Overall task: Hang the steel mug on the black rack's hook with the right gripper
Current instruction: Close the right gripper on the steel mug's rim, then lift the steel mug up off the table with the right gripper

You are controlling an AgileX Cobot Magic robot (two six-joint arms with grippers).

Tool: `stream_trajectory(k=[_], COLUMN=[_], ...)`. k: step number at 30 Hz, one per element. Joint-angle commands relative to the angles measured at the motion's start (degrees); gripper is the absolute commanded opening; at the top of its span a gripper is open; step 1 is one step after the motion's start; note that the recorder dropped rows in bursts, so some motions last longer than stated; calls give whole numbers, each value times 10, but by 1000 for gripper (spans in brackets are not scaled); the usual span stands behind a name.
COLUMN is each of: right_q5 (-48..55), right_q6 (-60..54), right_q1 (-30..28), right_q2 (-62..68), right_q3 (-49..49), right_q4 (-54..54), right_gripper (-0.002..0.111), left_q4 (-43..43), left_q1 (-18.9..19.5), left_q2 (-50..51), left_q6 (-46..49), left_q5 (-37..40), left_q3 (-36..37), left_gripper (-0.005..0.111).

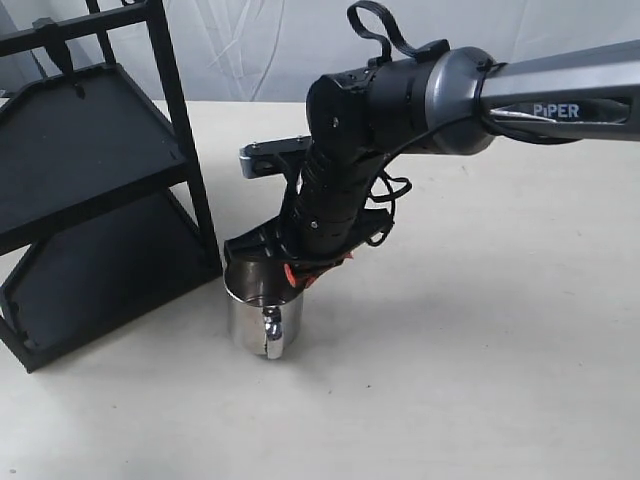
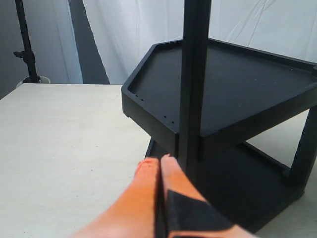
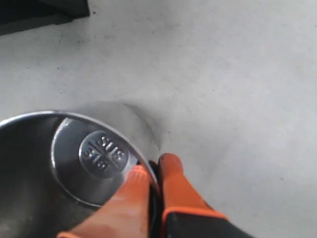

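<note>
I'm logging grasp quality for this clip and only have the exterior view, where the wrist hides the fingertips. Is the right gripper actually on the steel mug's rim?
Observer: Yes. The right wrist view shows the right gripper straddling the rim of the steel mug, one finger inside and one outside, closed on the wall.
Reviewer: Is anything inside the mug?
Observer: Nothing that shows. The stamped base is bare.
Reviewer: And the left gripper? It is outside my view.
Observer: The left gripper is shut and empty, close beside a post of the black rack.
</note>
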Motion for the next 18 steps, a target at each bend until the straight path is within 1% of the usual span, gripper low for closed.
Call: stream_trajectory(k=[1,3,6,7,8,9,11,16,18], right_q5=[5,8,44,83,113,166,188,129,118], right_q6=[8,-19,-138,-274,-343,-452,-498,-560,-637], right_q1=[-2,-2,-2,-2,-2,-2,-2,-2,-2], right_q2=[-8,-13,-31,-45,-52,-67,-84,-138,-161], right_q3=[-3,-3,-3,-3,-3,-3,-3,-3,-3], right_q4=[16,70,198,271,307,362,401,421,435], right_gripper=[-1,-1,-1,-1,-1,-1,-1,-1,-1], left_q4=[-4,-4,-4,-4,-4,-4,-4,-4,-4], left_q1=[-1,-1,-1,-1,-1,-1,-1,-1,-1], left_q2=[-3,-3,-3,-3,-3,-3,-3,-3,-3], left_q6=[-1,-1,-1,-1,-1,-1,-1,-1,-1], left_q5=[-2,-2,-2,-2,-2,-2,-2,-2,-2], left_q3=[0,0,0,0,0,0,0,0,0], left_gripper=[1,1,1,1,1,1,1,1,1])
